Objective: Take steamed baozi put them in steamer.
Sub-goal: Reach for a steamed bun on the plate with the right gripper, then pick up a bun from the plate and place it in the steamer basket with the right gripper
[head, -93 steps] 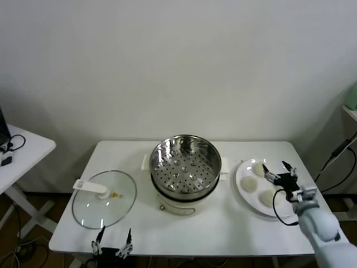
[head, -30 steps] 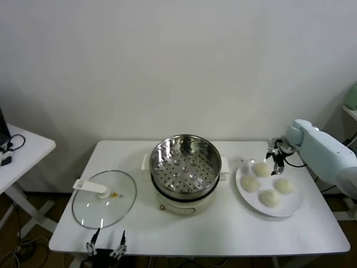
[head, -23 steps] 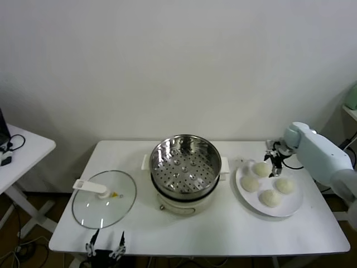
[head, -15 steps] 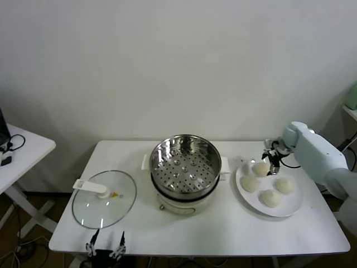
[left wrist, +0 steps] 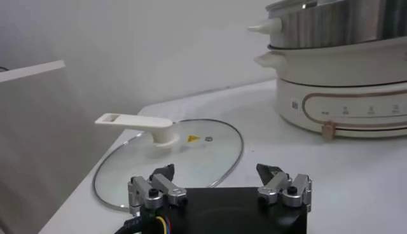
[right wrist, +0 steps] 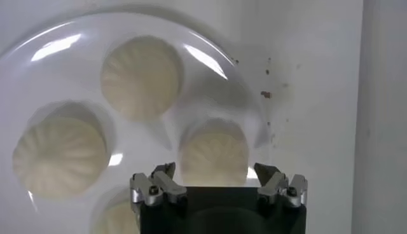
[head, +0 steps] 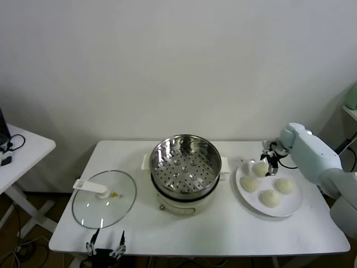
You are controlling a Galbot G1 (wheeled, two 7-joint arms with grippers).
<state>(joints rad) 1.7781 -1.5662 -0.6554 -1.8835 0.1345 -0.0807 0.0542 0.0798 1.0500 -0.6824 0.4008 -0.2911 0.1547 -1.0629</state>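
Observation:
Four cream-white baozi lie on a white plate (head: 290,207) at the table's right. My right gripper (head: 269,159) is open and hovers just above the rear-left baozi (head: 260,168). In the right wrist view that baozi (right wrist: 214,154) sits between the spread fingers of the gripper (right wrist: 217,174), with other baozi (right wrist: 141,76) (right wrist: 59,156) beside it. The steamer (head: 186,166), a shiny perforated basket on a cream cooker base, stands empty at the table's centre. My left gripper (head: 106,245) is open and parked at the table's front-left edge; it also shows in the left wrist view (left wrist: 218,178).
A glass lid with a white handle (head: 104,197) lies flat left of the steamer, also in the left wrist view (left wrist: 172,149). A second white table (head: 19,148) stands at far left. The steamer base shows in the left wrist view (left wrist: 346,95).
My right arm swung from the front of the plate round to its rear and has been easing left, ending over the rear-left baozi. The left arm has barely moved.

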